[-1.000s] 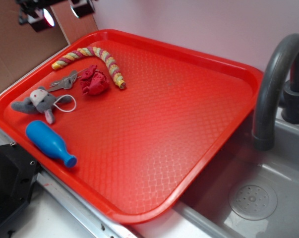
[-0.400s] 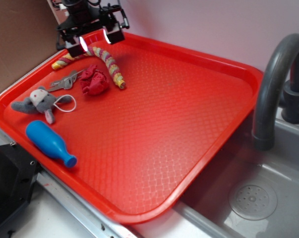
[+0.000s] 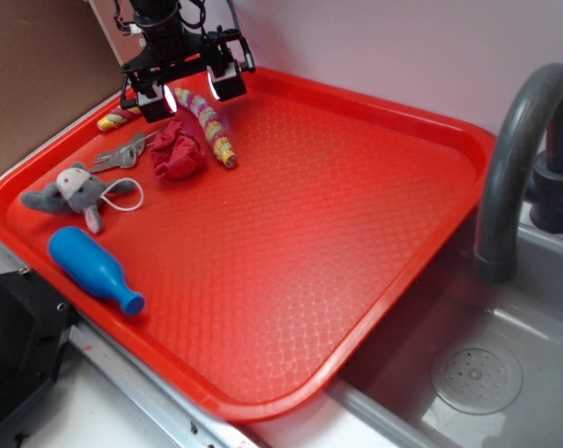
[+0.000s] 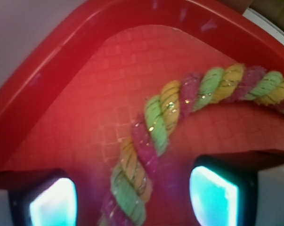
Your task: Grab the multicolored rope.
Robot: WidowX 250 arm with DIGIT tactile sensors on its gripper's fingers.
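Overhead, the gripper [image 3: 190, 91] hangs spread apart above the multicolored rope [image 4: 165, 122] near the tray's [image 3: 374, 112] far-left corner, grasping nothing.

The rope [image 3: 209, 119] is a thick twisted cord with strands of yellow, pink-red and pale green. It lies flat on the textured floor of the tray [image 3: 356, 233], near the far left corner. It is bent into an arch. One end points toward the tray centre; the other end lies by the left rim.
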